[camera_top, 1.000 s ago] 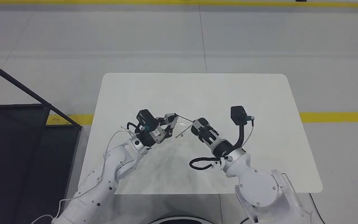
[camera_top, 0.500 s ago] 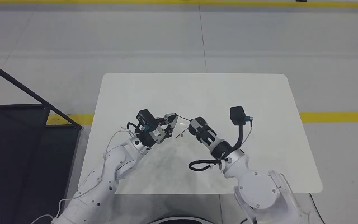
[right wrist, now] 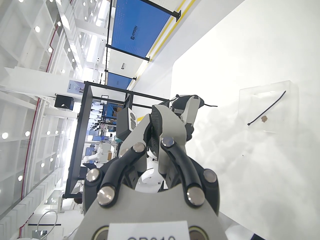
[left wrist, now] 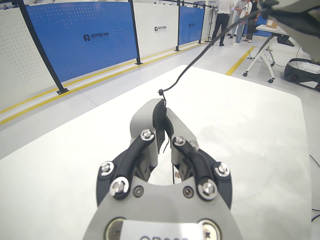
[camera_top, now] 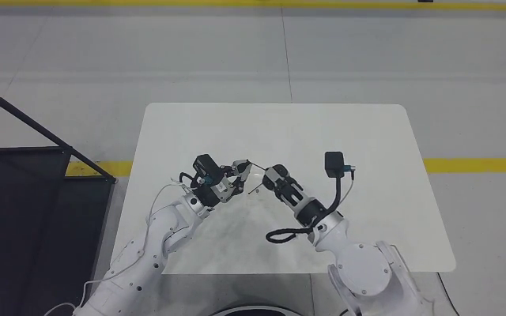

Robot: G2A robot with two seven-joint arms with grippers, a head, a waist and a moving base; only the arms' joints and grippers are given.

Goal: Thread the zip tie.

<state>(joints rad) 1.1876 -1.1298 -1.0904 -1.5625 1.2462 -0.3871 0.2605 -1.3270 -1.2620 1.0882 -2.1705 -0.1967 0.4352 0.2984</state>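
Note:
A black zip tie [left wrist: 200,53] hangs in the air between my two grippers above the white table [camera_top: 356,142]. My left gripper [left wrist: 162,106] is shut on it just behind its small square head [left wrist: 160,91], and a short black end shows between the fingers. From the head the strap runs up to my right gripper [right wrist: 153,116], which is shut on its far end. In the top view the left gripper [camera_top: 239,168] and right gripper [camera_top: 269,174] stand close together over the table's middle, with the zip tie [camera_top: 257,167] bridging them.
A second black zip tie [right wrist: 267,111] lies on a clear plastic sheet [right wrist: 282,123] on the table, just beside the grippers. A black frame stands off the table's left edge. Wide bare tabletop lies to the back and right.
My right gripper has shifted a little to the left, closer to the left gripper, shortening the span of strap between them. The left arm has kept still.

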